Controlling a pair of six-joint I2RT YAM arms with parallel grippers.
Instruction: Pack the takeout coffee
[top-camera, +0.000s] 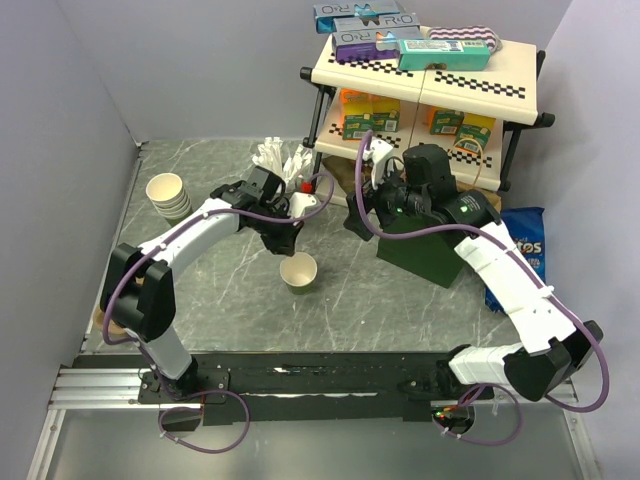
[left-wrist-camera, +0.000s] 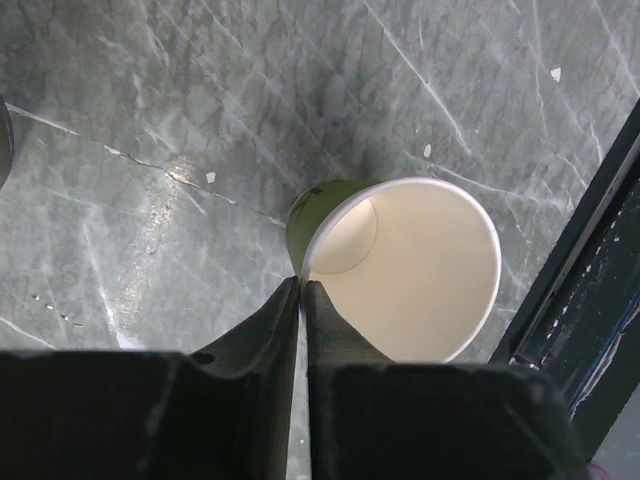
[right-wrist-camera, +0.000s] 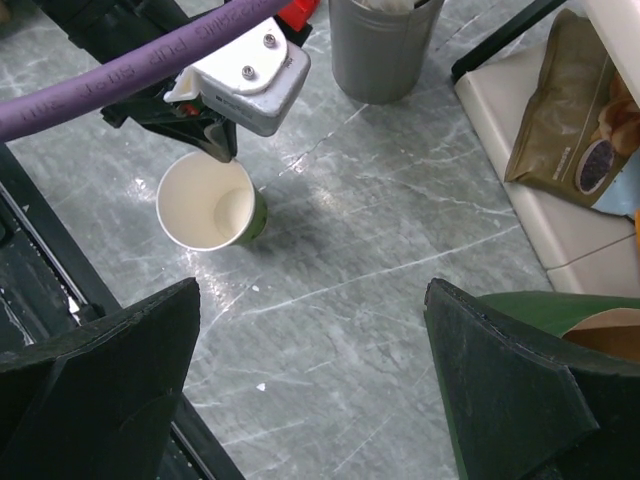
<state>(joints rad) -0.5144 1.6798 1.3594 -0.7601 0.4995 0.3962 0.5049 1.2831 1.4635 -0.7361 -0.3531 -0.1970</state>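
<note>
The takeout coffee cup (top-camera: 299, 271) stands upright on the grey marble table, green outside, cream inside, with no lid on it. It also shows in the left wrist view (left-wrist-camera: 420, 270) and the right wrist view (right-wrist-camera: 208, 203). My left gripper (top-camera: 284, 242) (left-wrist-camera: 301, 284) pinches the cup's rim at its far-left edge, one finger outside and one inside, with only a thin slit between the jaws. My right gripper (top-camera: 365, 215) (right-wrist-camera: 310, 290) hangs wide open over bare table, to the right of the cup, holding nothing.
A dark green paper bag (top-camera: 430, 250) (right-wrist-camera: 560, 310) stands open-topped under the right arm. A grey holder of white cutlery (top-camera: 280, 165) (right-wrist-camera: 383, 45) is behind the cup. Stacked cream cups (top-camera: 168, 195) stand at the far left. A snack shelf (top-camera: 430, 75) and a blue bag (top-camera: 520, 245) are at the right.
</note>
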